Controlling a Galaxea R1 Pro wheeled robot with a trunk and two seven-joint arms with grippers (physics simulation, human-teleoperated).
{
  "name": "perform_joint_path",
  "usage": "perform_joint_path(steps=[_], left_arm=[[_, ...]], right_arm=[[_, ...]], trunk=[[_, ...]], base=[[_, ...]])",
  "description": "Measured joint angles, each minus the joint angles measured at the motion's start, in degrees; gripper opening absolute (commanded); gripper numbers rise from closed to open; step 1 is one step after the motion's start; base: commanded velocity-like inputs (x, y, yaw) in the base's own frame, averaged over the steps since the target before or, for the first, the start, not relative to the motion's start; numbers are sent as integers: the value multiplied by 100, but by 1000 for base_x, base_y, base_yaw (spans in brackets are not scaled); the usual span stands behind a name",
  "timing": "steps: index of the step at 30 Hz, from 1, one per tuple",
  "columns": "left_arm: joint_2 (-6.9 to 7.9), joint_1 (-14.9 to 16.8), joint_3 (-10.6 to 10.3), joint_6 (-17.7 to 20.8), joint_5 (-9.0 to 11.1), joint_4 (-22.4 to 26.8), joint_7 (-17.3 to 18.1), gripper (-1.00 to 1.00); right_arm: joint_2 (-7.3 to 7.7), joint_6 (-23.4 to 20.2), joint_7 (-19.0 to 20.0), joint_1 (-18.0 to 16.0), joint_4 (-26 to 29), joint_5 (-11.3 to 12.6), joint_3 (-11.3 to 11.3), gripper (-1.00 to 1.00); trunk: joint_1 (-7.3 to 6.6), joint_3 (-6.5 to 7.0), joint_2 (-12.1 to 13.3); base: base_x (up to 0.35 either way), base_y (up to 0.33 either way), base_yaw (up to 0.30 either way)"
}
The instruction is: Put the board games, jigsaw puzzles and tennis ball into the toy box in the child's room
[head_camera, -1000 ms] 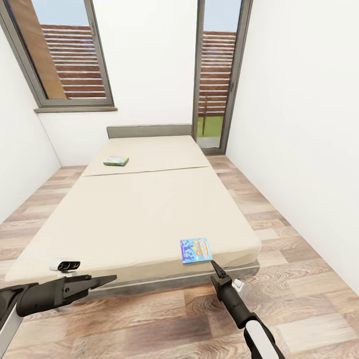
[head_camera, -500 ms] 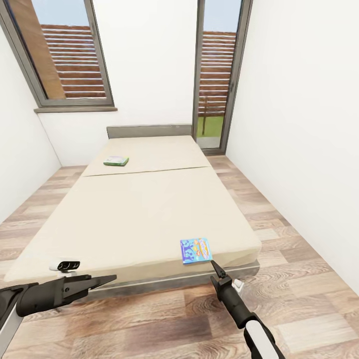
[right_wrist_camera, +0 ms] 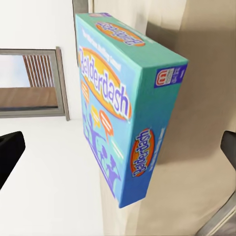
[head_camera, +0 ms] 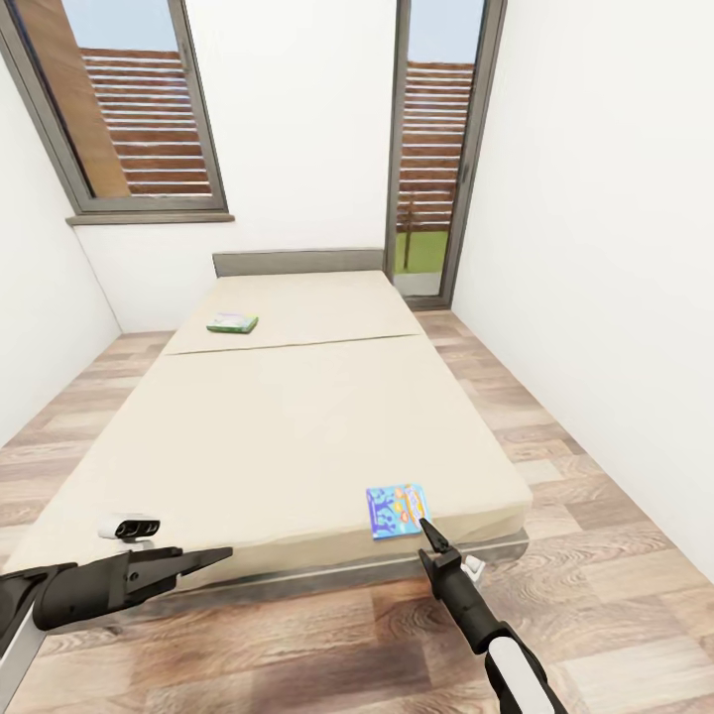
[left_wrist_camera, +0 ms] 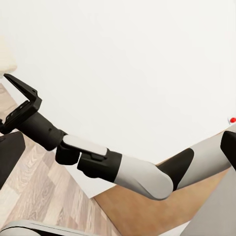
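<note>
Two board games lie on the bed (head_camera: 288, 426). The blue-purple one (head_camera: 397, 510) rests at the near right corner of the mattress; in the right wrist view it is a teal "Balderdash" box (right_wrist_camera: 123, 113) close ahead. My right gripper (head_camera: 428, 534) hovers just short of that box, open, its fingertips (right_wrist_camera: 10, 157) wide on either side of it without touching. The green-edged board game (head_camera: 232, 322) sits far up the bed near the headboard. Low at the bed's near left edge, my left gripper (head_camera: 213, 555) is open and holds nothing. The toy box and table are out of view.
A white wall (head_camera: 595, 297) runs close along the right, with a strip of wood floor (head_camera: 575, 555) between it and the bed. Tall dark-framed windows (head_camera: 431, 159) stand behind the headboard (head_camera: 297, 261). The left wrist view looks across at my right arm (left_wrist_camera: 123, 169).
The whole picture has shifted slightly, so the camera moved a little; the bed and the blue box now show a bit lower and further right. Both arms keep their pose.
</note>
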State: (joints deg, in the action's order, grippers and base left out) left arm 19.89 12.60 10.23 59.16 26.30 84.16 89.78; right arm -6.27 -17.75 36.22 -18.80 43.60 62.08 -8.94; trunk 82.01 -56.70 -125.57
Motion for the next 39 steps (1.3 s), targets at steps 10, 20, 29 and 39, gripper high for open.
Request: perform_joint_path(steps=[10,20,29,39], left_arm=[[-195,-19,17,-8,0,2,0,100],[-254,-23,29,-17,0,-11,0,100],[-259,-23,31,-12,0,-13,0,100],[-259,-25,33,-9,0,-14,0,100]], right_arm=[[0,0,-1,-9,0,-3,0,100],[0,-7,-1,-70,-7,-5,0,100],[0,-35,-1,-76,-9,-3,0,100],[0,-43,-1,-76,-9,-2,0,100]], trunk=[[0,0,0],[0,0,0],[0,0,0],[0,0,0]], base=[[10,7,0],[6,1,0],[101,52,0],[25,13,0]])
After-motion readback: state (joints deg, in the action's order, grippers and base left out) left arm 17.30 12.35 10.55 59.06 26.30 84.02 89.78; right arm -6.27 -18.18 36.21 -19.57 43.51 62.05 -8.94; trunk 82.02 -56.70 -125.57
